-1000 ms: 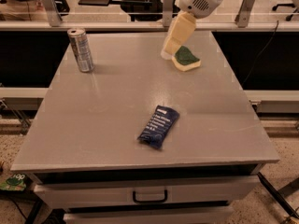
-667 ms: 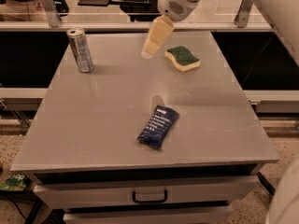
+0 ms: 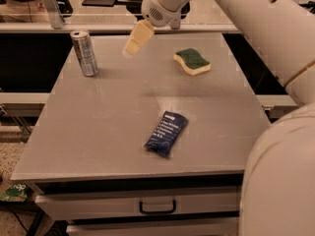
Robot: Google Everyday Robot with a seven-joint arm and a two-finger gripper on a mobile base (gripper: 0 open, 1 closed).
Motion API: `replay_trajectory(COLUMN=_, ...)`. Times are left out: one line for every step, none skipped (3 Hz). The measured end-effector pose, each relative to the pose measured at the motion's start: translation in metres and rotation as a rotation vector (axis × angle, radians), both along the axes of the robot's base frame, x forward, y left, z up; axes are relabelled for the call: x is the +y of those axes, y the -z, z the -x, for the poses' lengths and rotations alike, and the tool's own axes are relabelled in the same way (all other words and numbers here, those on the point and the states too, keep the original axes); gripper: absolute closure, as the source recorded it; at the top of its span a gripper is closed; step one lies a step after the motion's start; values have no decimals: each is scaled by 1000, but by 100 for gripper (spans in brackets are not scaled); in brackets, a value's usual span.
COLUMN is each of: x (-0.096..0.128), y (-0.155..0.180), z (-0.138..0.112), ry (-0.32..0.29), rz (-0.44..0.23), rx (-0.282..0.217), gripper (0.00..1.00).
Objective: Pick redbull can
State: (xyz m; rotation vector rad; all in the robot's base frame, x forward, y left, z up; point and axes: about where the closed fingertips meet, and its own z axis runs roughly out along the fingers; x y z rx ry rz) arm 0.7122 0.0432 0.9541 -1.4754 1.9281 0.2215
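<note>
step: approach, can not yet reached
can: slim silver-grey metal redbull can [image 3: 84, 53], upright, far-left corner of grey table [image 3: 98, 127]
gripper: cream gripper [image 3: 137, 38] airborne right of can, apart; open or closed, cannot tell
next: likely shift left, descend, align around can

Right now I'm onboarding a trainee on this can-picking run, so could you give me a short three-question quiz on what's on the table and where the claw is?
1. Fill in the gap: the claw hangs over the far part of the table, ____ the redbull can and the sponge.
2. True or false: the redbull can lies on its side.
3. Which thing lies nearest the table's front edge? A) sponge B) dark blue packet C) redbull can

Key: 1 between; 2 false, it stands upright near the far left corner; 3 B.
</note>
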Motion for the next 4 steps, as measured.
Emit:
replay_trajectory(x=30, y=6, z=-11, ry=-31, rz=-33, rx=-1, gripper=0)
replay_trajectory(x=60, y=16, z=-19, ry=-70, rz=-44, rx=3, gripper=0)
replay_trajectory(x=91, y=26, z=-22, ry=-117, rz=-42, rx=13, gripper=0)
replay_trajectory(x=122, y=36, z=-25, ry=-160, rz=-36, rx=29, gripper=0)
